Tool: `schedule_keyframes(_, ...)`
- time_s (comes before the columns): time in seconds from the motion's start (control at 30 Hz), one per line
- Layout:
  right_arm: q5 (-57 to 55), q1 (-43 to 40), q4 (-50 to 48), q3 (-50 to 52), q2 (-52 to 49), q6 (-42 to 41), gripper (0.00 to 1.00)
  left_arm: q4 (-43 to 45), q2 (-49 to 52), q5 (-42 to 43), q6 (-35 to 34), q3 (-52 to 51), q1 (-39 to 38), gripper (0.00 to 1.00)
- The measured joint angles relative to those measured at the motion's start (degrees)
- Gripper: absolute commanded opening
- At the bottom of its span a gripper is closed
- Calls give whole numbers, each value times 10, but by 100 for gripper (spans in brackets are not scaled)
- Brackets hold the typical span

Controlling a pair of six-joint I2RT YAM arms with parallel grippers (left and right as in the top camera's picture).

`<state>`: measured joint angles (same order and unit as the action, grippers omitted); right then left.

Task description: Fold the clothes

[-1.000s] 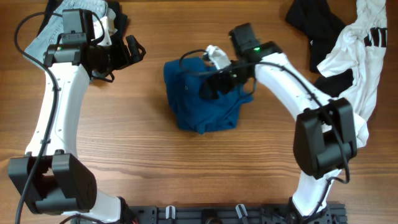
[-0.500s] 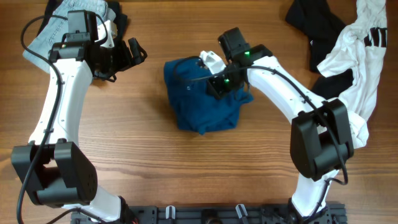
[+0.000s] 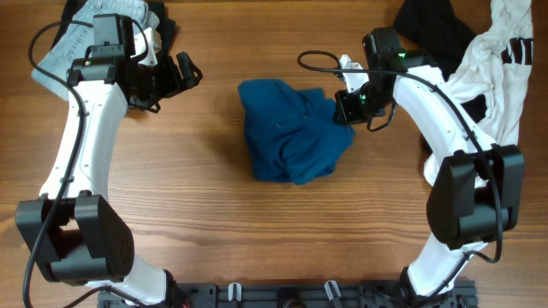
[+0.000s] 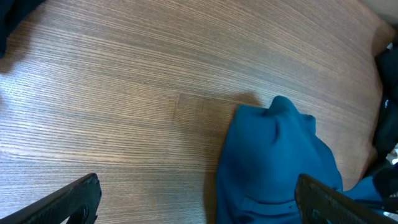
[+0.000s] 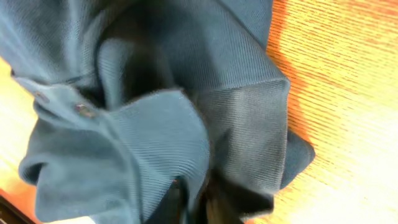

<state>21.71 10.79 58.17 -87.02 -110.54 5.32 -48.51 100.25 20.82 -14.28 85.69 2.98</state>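
Two claws, one engaged. R claw (image 3: 349, 104) pinches blue shirt (image 3: 287, 141) at right edge. Shirt bunched mid-tabletop (image 3: 171, 205), bulk lies left of R claw. L claw (image 3: 182, 70) spread wide, empty, well apart to shirt's far-left. R arm nearer.

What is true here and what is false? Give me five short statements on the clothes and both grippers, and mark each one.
1. The blue shirt lies flat and neatly folded. False: it sits crumpled in a heap at mid table.
2. The right gripper is shut on the blue shirt's edge. True.
3. The left gripper holds a black garment. False: it is open and empty above bare wood.
4. The white garment lies at the table's right side. True.
5. The black garment lies on top of the blue shirt. False: it is at the far right corner, apart from the shirt.
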Motion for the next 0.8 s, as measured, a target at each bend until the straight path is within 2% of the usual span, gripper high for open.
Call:
schedule_keyframes(0.03, -1, 1, -2, 1, 0, -5, 72, -1, 0, 0, 0, 0, 0, 100)
schedule_keyframes(0.07, -3, 2, -2, 2, 0, -6, 80, -2, 0, 0, 0, 0, 0, 100)
schedule_keyframes(0.1, -5, 2, -1, 3, 0, -6, 82, -5, 0, 0, 0, 0, 0, 100)
schedule_keyframes(0.3, -25, -5, 2, 4, 0, -17, 84, -30, 0, 0, 6, 0, -3, 100)
schedule_keyframes(0.43, -28, -19, 16, -6, 0, -27, 87, -73, 0, 9, 45, 0, -30, 100)
schedule_keyframes(0.57, -30, -35, 22, -42, 0, -33, 95, -88, 0, 18, 81, -1, -92, 100)
schedule_keyframes(0.8, -30, -87, -11, -66, 0, -80, 94, -66, 5, 27, 110, -1, -243, 100)
